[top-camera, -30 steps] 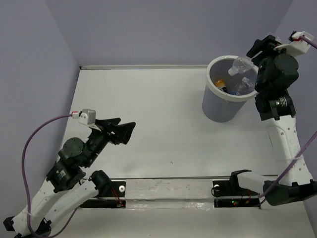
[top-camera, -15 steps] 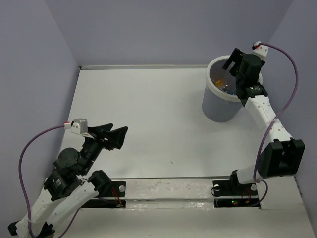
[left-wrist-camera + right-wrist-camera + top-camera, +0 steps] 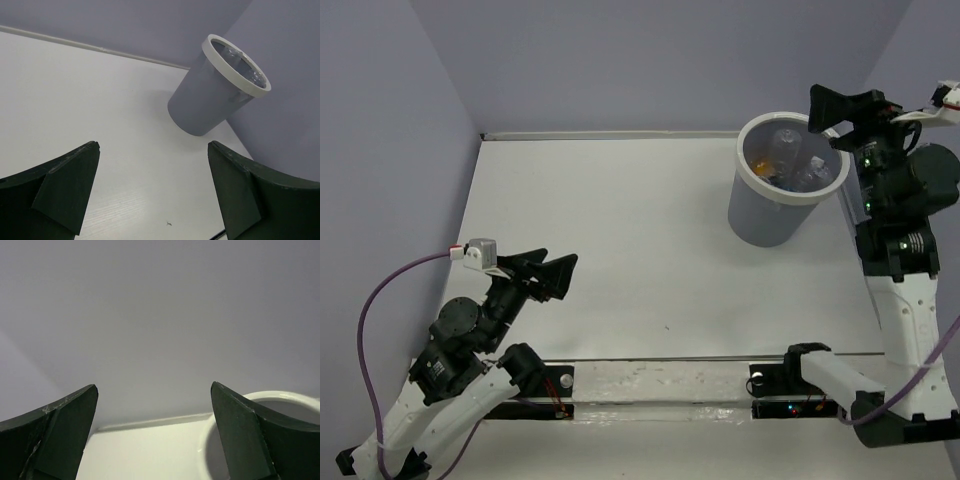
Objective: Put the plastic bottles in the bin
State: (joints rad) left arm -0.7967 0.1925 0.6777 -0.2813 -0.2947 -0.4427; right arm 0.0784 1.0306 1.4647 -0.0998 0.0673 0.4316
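The grey bin (image 3: 772, 212) with a white rim stands at the far right of the table. Several plastic bottles lie inside it: a clear one (image 3: 787, 147) on top and an orange-filled one (image 3: 761, 164) beneath. My right gripper (image 3: 832, 122) is open and empty, raised above the bin's right rim. The right wrist view shows only the bin's rim (image 3: 272, 397), the walls and part of the white tabletop. My left gripper (image 3: 563, 270) is open and empty, raised over the middle left of the table. The left wrist view shows the bin (image 3: 210, 100) far ahead.
Purple walls close the table on the left, back and right. A rail (image 3: 660, 382) with the arm bases runs along the near edge. A small dark speck (image 3: 170, 223) lies on the white tabletop.
My right gripper held a clear bottle over the bin, dipped into it, and has now risen back to the right, empty. The bottle lies in the bin. The left arm drew back slightly.
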